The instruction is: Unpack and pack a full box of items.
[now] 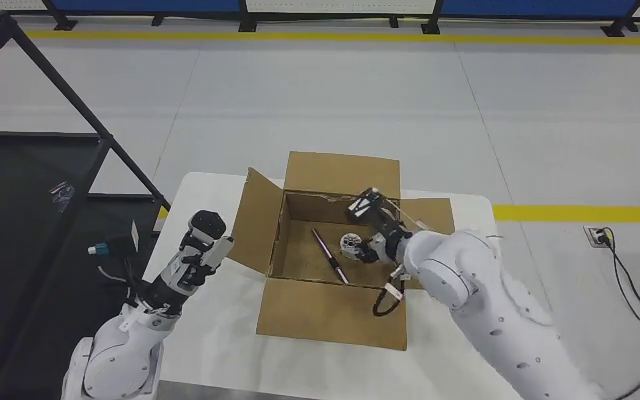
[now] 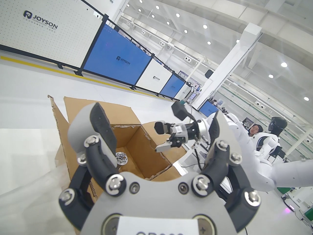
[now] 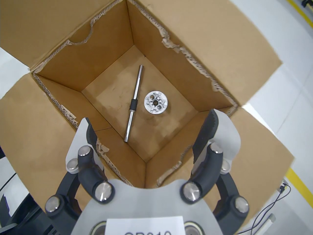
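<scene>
Sitting on white table [image 1: 228, 335] over pale yellow-lined floor [image 1: 330, 90]: cardboard box [image 1: 330, 312]; left gripper [image 2: 157, 121], right gripper [image 3: 149, 119] both spread.

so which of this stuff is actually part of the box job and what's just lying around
Job: cardboard box; metal rod and round metal disc inside it; right gripper above it; left gripper beside it.
Lying about: white table, black frame, floor cable.

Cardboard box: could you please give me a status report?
Right end effector open, above cardboard box; left end effector open, beside it. Metal rod and perforated disc lie apart on box floor. Flaps out, opening unobstructed.
</scene>
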Robot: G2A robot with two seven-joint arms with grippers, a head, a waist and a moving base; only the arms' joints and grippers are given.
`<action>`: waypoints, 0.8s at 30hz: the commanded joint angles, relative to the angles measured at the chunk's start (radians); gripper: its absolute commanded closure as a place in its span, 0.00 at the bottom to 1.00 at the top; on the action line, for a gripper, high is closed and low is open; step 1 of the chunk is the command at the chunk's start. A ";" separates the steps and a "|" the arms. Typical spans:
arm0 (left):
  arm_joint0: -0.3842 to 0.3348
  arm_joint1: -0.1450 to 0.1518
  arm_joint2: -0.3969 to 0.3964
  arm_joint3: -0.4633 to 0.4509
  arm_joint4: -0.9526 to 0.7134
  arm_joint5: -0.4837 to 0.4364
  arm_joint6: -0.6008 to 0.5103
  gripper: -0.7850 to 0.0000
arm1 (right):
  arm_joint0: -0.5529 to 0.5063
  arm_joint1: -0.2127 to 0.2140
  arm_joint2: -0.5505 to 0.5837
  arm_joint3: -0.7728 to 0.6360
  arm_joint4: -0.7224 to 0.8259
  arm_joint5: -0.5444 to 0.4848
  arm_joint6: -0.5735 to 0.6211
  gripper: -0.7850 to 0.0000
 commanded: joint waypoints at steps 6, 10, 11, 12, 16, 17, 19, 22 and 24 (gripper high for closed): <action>0.000 0.000 0.000 0.000 0.000 0.000 0.000 0.00 | 0.089 -0.071 -0.144 0.285 0.092 0.046 -0.119 0.00; 0.000 0.000 0.000 0.000 0.000 0.000 0.000 0.00 | 0.136 -0.115 -0.198 0.440 0.126 0.074 -0.198 0.00; 0.000 0.000 0.000 0.000 0.000 0.000 0.000 0.00 | 0.146 -0.125 -0.208 0.478 0.133 0.079 -0.220 0.00; 0.000 0.000 0.000 0.000 0.000 0.000 0.000 0.00 | 0.156 -0.135 -0.219 0.513 0.134 0.084 -0.240 0.00; 0.000 0.000 0.000 0.000 0.000 0.000 0.000 0.00 | 0.187 -0.171 -0.253 0.634 0.140 0.094 -0.314 0.00; 0.000 0.000 0.000 0.000 0.000 0.000 0.000 0.00 | 0.193 -0.179 -0.256 0.660 0.147 0.096 -0.330 0.00; 0.000 0.000 0.000 0.000 0.000 0.000 0.000 0.00 | 0.207 -0.194 -0.269 0.708 0.140 0.100 -0.356 0.00; 0.000 0.000 0.000 0.000 0.000 0.000 0.000 0.00 | 0.222 -0.215 -0.282 0.764 0.144 0.095 -0.370 0.57; 0.000 0.000 0.000 0.000 0.000 0.000 0.000 0.00 | 0.233 -0.228 -0.289 0.793 0.145 0.090 -0.375 0.84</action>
